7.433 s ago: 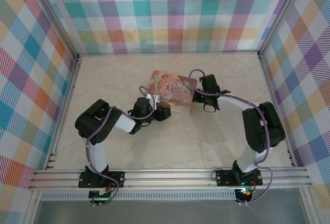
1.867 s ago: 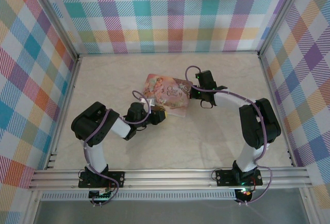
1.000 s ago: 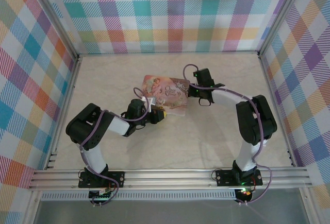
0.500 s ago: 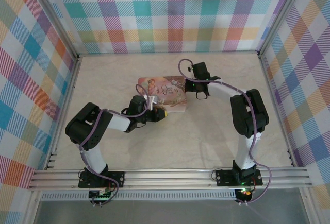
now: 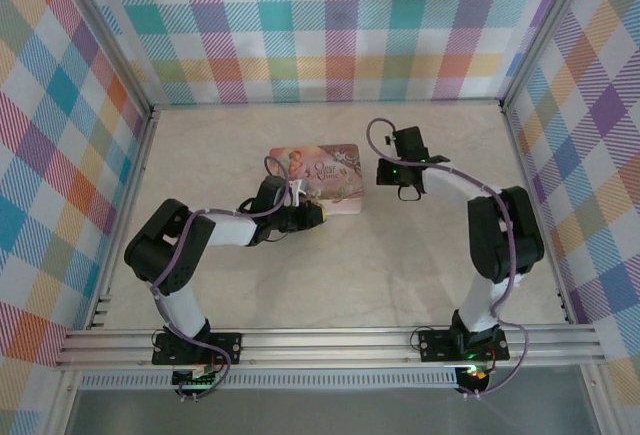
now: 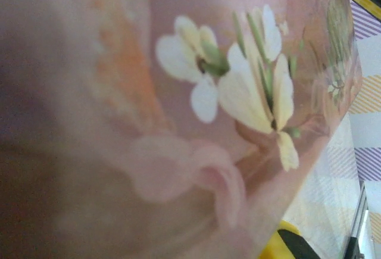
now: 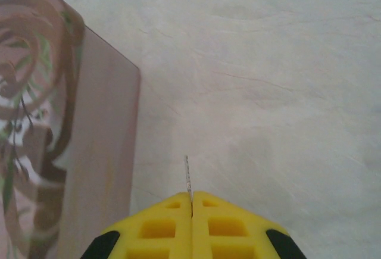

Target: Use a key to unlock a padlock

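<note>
A pink flower-printed box (image 5: 322, 175) lies at mid-table. My left gripper (image 5: 308, 214) is at its near edge. In the left wrist view the box cover (image 6: 226, 86) is pressed close to the lens, with one yellow fingertip (image 6: 280, 244) showing past its edge, so the gripper looks shut on the box. My right gripper (image 5: 386, 171) hovers just right of the box, apart from it. Its yellow fingers (image 7: 155, 229) are shut on a thin metal key (image 7: 188, 175) whose blade sticks out forward. The box's side (image 7: 98, 152) lies to the key's left. I cannot make out the padlock.
Plaid walls enclose the pale marbled table (image 5: 430, 265) on three sides. An aluminium rail (image 5: 330, 345) runs along the near edge. Bare table lies right of the box and in front of both arms.
The right gripper has pulled back to the right, off the box. The box has turned squarer and shifted slightly left, with the left gripper staying at its near edge.
</note>
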You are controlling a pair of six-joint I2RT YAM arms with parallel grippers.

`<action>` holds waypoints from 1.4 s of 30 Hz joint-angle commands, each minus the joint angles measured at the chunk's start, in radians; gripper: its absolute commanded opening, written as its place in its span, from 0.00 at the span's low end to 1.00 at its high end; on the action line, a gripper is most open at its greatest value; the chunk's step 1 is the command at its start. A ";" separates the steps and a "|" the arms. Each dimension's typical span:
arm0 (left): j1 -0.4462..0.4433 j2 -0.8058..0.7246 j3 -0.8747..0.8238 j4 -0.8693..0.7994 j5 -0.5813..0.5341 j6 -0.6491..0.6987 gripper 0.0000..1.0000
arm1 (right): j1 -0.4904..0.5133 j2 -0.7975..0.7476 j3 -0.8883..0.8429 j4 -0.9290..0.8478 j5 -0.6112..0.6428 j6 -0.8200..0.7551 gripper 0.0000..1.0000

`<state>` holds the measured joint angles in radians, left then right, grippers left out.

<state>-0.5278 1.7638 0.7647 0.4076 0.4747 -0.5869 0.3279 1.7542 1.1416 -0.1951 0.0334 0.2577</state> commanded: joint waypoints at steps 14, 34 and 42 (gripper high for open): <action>-0.014 -0.058 0.133 -0.116 0.009 -0.118 0.10 | -0.023 -0.508 -0.376 0.152 -0.303 0.142 0.00; -0.022 -0.037 0.189 -0.092 0.039 -0.236 0.10 | -0.007 -0.857 -0.729 0.442 -0.500 0.462 0.00; -0.021 -0.032 0.188 -0.073 0.047 -0.258 0.10 | 0.066 -0.753 -0.812 0.659 -0.460 0.533 0.00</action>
<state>-0.5419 1.7504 0.9211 0.2741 0.4812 -0.8158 0.3729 0.9699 0.3542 0.3046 -0.4347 0.7403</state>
